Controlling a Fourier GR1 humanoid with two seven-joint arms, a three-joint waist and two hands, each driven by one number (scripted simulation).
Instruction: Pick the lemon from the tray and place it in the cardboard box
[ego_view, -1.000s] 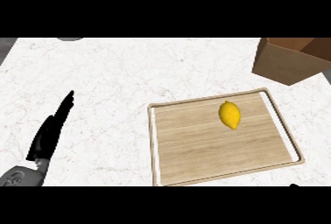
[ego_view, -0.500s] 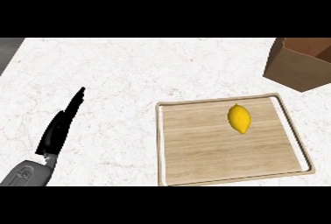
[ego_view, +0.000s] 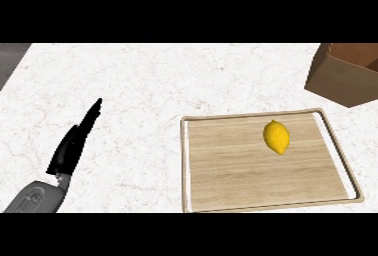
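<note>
The wooden tray (ego_view: 244, 176) lies flat on the white marble counter (ego_view: 162, 80). The lemon (ego_view: 276, 137) rests inside the tray, in its upper right part, lengthwise toward the tray's far rim and clear of every rim. The cardboard box (ego_view: 342, 75) stands beyond the tray's far right corner, apart from it. The left hand (ego_view: 71, 149) is well to the left of the tray, fingers extended straight and together, holding nothing. The right hand is out of view.

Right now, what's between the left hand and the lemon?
In the head view, only bare counter, then the tray's left rim and bare tray wood. Nothing else sits between the left hand and the lemon.
</note>
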